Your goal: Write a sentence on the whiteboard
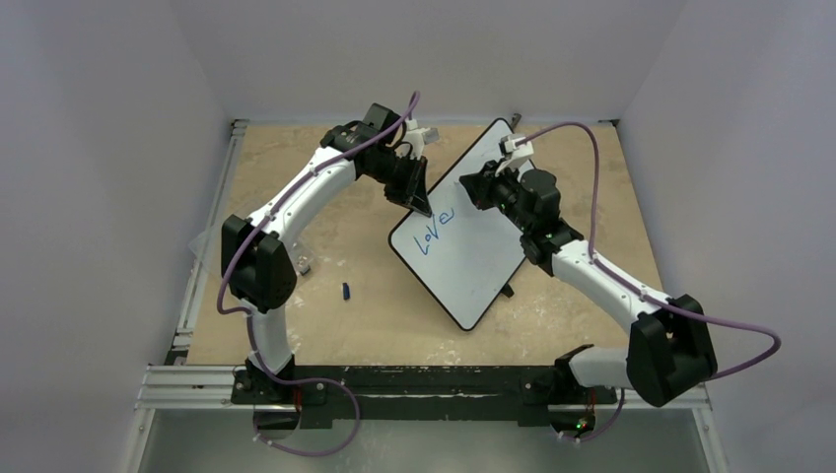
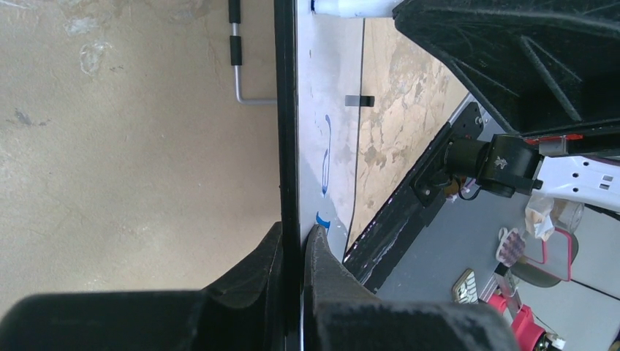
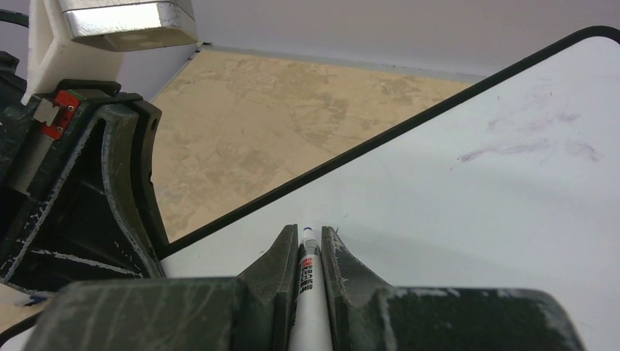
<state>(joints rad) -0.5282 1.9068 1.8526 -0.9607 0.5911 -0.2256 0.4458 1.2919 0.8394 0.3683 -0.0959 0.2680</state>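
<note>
The whiteboard (image 1: 483, 266) sits askew at the middle of the mottled tan bench (image 1: 325, 325), boxed in by pale walls (image 1: 99, 148) on three sides; of the sentence (image 1: 434, 229), only a blue "Love" shows near the board's left corner. The left tool (image 2: 296, 232) is clenched on the board's black rim, and the right tool (image 3: 308, 234) grips a marker (image 3: 308, 278) over the white surface. A small blue object (image 1: 346, 291) lies apart on the bench.
</note>
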